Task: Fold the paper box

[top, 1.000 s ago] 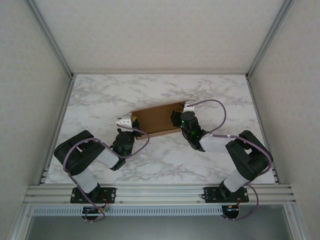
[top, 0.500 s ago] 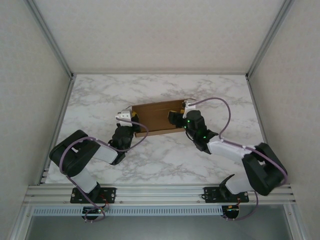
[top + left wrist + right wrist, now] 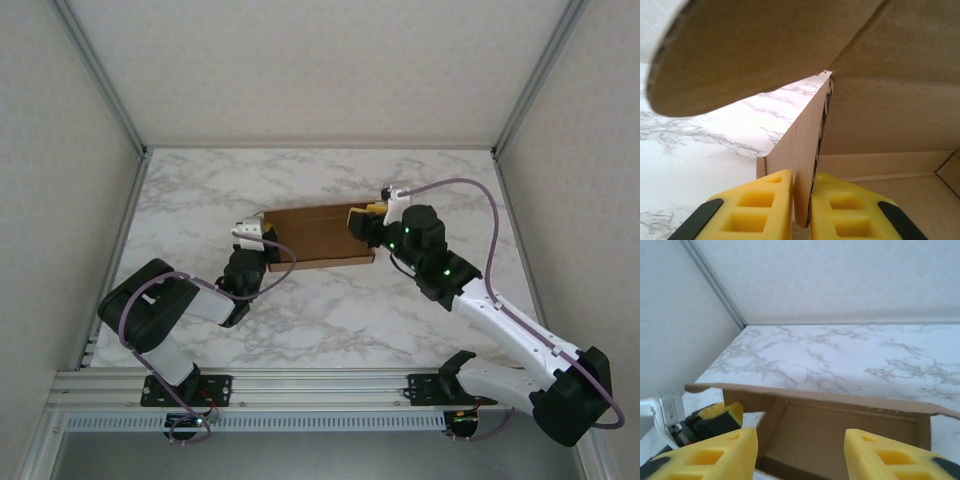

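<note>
At paper box [image 3: 315,235] left wall, left gripper [image 3: 801,197] clamps cardboard; right gripper [image 3: 800,452] jaws apart, empty. Risk: uneven push tears pinched wall.

- My right gripper [image 3: 799,452] has its yellow fingers [image 3: 715,456] set apart, with nothing pinched between them.
- The paper box [image 3: 840,426] lies just beyond them, open, its brown floor and low walls showing.
- The left gripper [image 3: 720,412] sits at the box's left end.
- The marble table [image 3: 840,357] runs back to the pale wall [image 3: 840,280].
</note>
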Tool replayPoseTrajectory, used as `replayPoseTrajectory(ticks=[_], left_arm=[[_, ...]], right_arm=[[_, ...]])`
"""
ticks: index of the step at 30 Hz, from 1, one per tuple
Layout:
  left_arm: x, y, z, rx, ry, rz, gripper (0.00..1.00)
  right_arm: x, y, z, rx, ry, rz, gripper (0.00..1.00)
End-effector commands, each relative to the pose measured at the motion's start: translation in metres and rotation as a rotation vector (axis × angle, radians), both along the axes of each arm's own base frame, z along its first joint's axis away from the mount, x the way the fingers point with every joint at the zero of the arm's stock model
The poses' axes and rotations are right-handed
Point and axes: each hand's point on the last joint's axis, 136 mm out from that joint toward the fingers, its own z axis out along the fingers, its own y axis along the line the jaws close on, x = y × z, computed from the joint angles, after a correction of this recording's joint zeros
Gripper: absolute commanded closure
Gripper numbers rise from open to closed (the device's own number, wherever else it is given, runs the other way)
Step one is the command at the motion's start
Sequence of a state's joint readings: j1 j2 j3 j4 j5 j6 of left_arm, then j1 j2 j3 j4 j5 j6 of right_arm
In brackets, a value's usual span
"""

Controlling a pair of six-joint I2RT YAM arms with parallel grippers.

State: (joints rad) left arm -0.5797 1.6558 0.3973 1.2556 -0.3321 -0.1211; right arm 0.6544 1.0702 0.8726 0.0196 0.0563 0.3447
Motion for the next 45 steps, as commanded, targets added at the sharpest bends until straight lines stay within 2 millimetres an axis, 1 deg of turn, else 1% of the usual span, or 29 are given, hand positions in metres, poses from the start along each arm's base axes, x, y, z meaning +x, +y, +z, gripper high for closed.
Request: replayPoseTrajectory(ticks=[1, 2, 4, 6, 7, 9, 11, 12, 15, 17, 20, 23, 26, 28, 31, 34, 40, 42, 45], left_arm=[[0.0, -0.001, -0.007, 0.028, 0.017, -0.022, 0.84], [0.0, -0.002, -0.009, 0.035, 0.021, -0.025, 0.84], [-0.001, -0.002, -0.013, 0.046, 0.032, -0.029, 0.85], [-0.001, -0.003, -0.016, 0.054, 0.043, -0.034, 0.86], [-0.001, -0.003, -0.018, 0.056, 0.05, -0.034, 0.86], [-0.002, -0.001, -0.021, 0.056, 0.06, -0.025, 0.86], [-0.003, 0.0, -0.024, 0.059, 0.068, -0.027, 0.84], [-0.004, -0.001, -0.024, 0.062, 0.072, -0.031, 0.82], [-0.005, -0.002, -0.019, 0.042, 0.064, -0.037, 0.67], [-0.005, -0.004, -0.011, 0.025, 0.056, -0.048, 0.56], [-0.007, -0.007, 0.003, -0.002, 0.04, -0.063, 0.48], [-0.012, -0.01, 0.012, -0.047, 0.042, -0.088, 0.44], [-0.02, -0.02, 0.013, -0.057, 0.079, -0.145, 0.4], [-0.025, -0.024, 0.009, -0.051, 0.122, -0.17, 0.4], [-0.034, -0.019, 0.005, -0.078, 0.17, -0.158, 0.4], [-0.046, -0.015, 0.006, -0.106, 0.195, -0.175, 0.4], [-0.075, -0.016, 0.009, -0.182, 0.235, -0.236, 0.42], [-0.083, -0.015, 0.012, -0.187, 0.244, -0.246, 0.42], [-0.095, -0.016, 0.027, -0.186, 0.232, -0.29, 0.43]], right_arm=[[0.018, -0.011, 0.001, -0.073, 0.101, -0.099, 0.51], [0.023, -0.008, 0.002, -0.103, 0.14, -0.102, 0.5], [0.035, 0.003, -0.004, -0.168, 0.21, -0.084, 0.47], [0.049, 0.013, -0.012, -0.186, 0.251, -0.091, 0.45], [0.054, 0.015, -0.016, -0.192, 0.269, -0.104, 0.45], [0.062, 0.019, -0.028, -0.209, 0.313, -0.121, 0.46], [0.068, 0.021, -0.044, -0.214, 0.353, -0.143, 0.46], [0.069, 0.023, -0.051, -0.214, 0.367, -0.145, 0.46], [0.069, 0.027, -0.071, -0.208, 0.418, -0.142, 0.47], [0.068, 0.029, -0.079, -0.193, 0.431, -0.139, 0.47], [0.067, 0.03, -0.086, -0.189, 0.443, -0.14, 0.48], [0.068, 0.029, -0.091, -0.19, 0.445, -0.149, 0.48], [0.07, 0.03, -0.093, -0.194, 0.446, -0.149, 0.48], [0.071, 0.03, -0.093, -0.202, 0.443, -0.152, 0.48], [0.073, 0.03, -0.092, -0.205, 0.436, -0.151, 0.47], [0.073, 0.032, -0.091, -0.204, 0.435, -0.145, 0.47], [0.07, 0.032, -0.092, -0.204, 0.438, -0.13, 0.46], [0.068, 0.032, -0.095, -0.205, 0.442, -0.126, 0.46], [0.067, 0.031, -0.099, -0.214, 0.445, -0.123, 0.46]])
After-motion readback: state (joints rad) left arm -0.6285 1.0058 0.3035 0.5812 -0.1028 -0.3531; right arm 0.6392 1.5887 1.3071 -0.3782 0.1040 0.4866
